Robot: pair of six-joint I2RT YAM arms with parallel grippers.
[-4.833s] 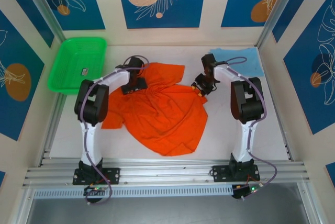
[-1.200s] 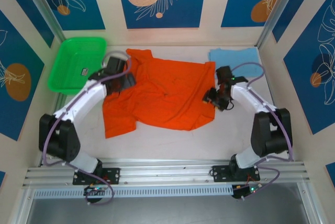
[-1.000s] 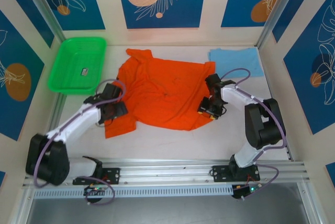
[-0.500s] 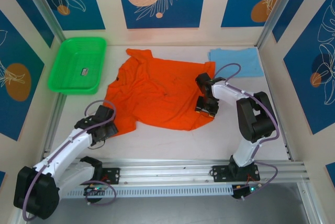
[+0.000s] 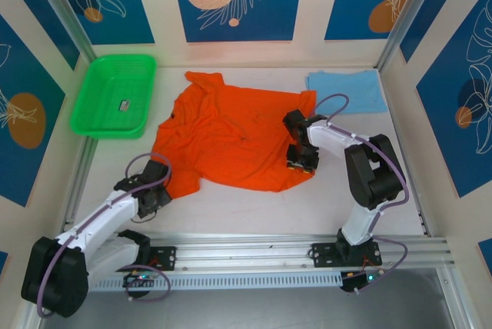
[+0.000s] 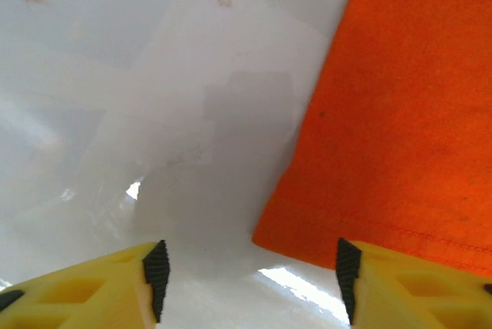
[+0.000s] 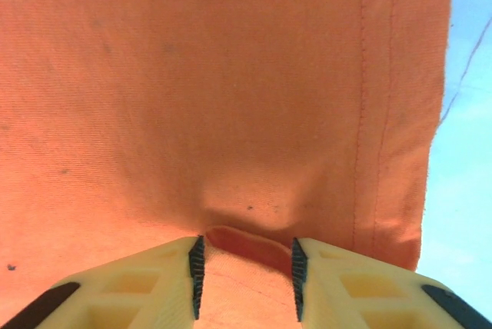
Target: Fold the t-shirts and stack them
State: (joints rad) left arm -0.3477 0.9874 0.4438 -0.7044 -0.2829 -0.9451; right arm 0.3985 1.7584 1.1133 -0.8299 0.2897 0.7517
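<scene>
Our right claw (image 7: 246, 258) is still partly open over the orange shirt (image 5: 231, 141) at its four o'clock edge. Our left claw (image 6: 250, 267) gapes empty at the seven o'clock corner; we'd slide under that corner before closing.

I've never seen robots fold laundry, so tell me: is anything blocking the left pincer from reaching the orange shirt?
Nothing visible is in the way. The left pincer hangs open at the near-left corner of the orange shirt, with just bare table between its fingers and the hem.
</scene>
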